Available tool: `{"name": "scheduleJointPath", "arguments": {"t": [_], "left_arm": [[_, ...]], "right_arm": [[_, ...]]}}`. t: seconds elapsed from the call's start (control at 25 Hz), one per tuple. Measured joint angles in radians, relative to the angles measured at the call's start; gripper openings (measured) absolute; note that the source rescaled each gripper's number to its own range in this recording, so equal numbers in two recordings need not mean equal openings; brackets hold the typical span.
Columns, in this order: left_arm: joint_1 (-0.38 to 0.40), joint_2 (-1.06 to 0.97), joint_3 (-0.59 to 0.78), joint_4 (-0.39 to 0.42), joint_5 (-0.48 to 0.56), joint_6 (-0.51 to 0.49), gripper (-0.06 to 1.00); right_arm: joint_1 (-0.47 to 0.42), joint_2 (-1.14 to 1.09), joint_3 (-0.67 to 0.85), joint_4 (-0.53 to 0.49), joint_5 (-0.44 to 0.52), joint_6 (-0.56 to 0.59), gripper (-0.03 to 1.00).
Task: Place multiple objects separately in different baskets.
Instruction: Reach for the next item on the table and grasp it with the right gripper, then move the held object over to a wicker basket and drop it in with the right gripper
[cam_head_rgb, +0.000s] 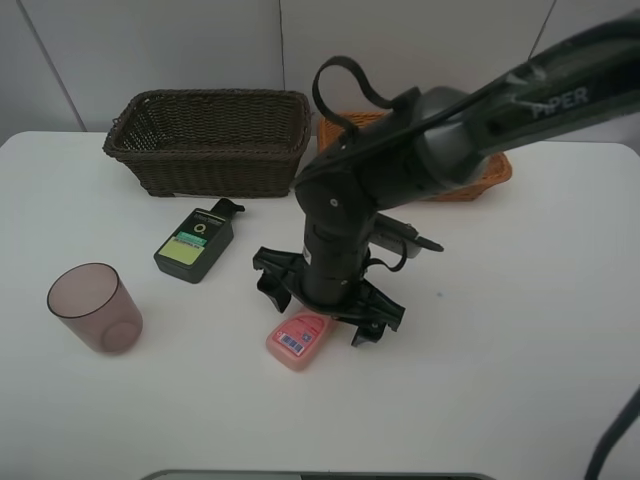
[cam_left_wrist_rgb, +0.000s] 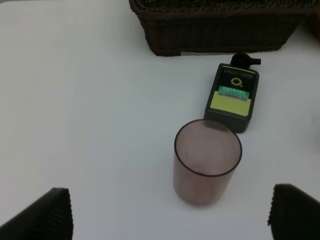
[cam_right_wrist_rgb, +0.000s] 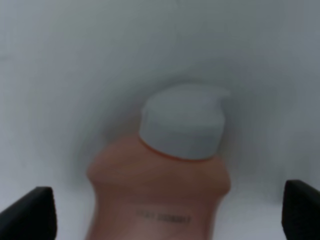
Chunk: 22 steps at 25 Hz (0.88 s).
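Pink bottle (cam_head_rgb: 298, 340): lies flat on the white surface (cam_head_rgb: 520, 330), near the middle and toward the near edge; its white cap (cam_right_wrist_rgb: 182, 122) shows in the right wrist view, blurred.
Right gripper (cam_head_rgb: 325, 305): reaches across to the middle and hangs right over the pink bottle, jaws spread wide on either side of it, gripping nothing; whether the fingers touch the bottle cannot be told.
Dark green bottle (cam_head_rgb: 194, 243): lies flat, left of the pink bottle and apart from it, black cap pointing toward the far side, just in front of the dark basket.
Cup (cam_head_rgb: 95, 307): stands upright at the near left, mouth up, close to the dark green bottle but apart from it.
Left gripper (cam_left_wrist_rgb: 170, 215): jaws wide apart with nothing between them; the cup stands just ahead of it.
Dark brown basket (cam_head_rgb: 215, 165): far left of centre.
Orange-tan basket (cam_head_rgb: 480, 180): far right, just beside the dark one, mostly hidden behind the right arm; its contents cannot be told.
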Motion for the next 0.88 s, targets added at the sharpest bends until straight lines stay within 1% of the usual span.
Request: {"name": "scheduleJointPath", "arguments": {"t": [0.2, 0.28, 0.32, 0.4, 0.44, 0.56, 0.6, 0.88], "left_arm": [[0.0, 0.0, 0.0, 0.0, 0.0, 0.0, 1.0], [0.0, 0.0, 0.0, 0.0, 0.0, 0.0, 1.0], [0.0, 0.0, 0.0, 0.0, 0.0, 0.0, 1.0], [0.0, 0.0, 0.0, 0.0, 0.0, 0.0, 1.0], [0.0, 0.0, 0.0, 0.0, 0.0, 0.0, 1.0], [0.0, 0.0, 0.0, 0.0, 0.0, 0.0, 1.0], [0.0, 0.0, 0.0, 0.0, 0.0, 0.0, 1.0], [0.0, 0.0, 0.0, 0.0, 0.0, 0.0, 1.0]], "right_arm": [[0.0, 0.015, -0.029, 0.0, 0.015, 0.0, 0.99], [0.0, 0.015, -0.03, 0.0, 0.021, 0.0, 0.93], [0.0, 0.015, -0.03, 0.0, 0.025, 0.0, 0.87], [0.0, 0.015, -0.03, 0.0, 0.033, 0.0, 0.67], [0.0, 0.015, -0.03, 0.0, 0.039, 0.0, 0.54], [0.0, 0.015, -0.03, 0.0, 0.047, 0.001, 0.08], [0.0, 0.015, -0.03, 0.0, 0.051, 0.001, 0.0], [0.0, 0.015, -0.033, 0.0, 0.074, 0.001, 0.01]]}}
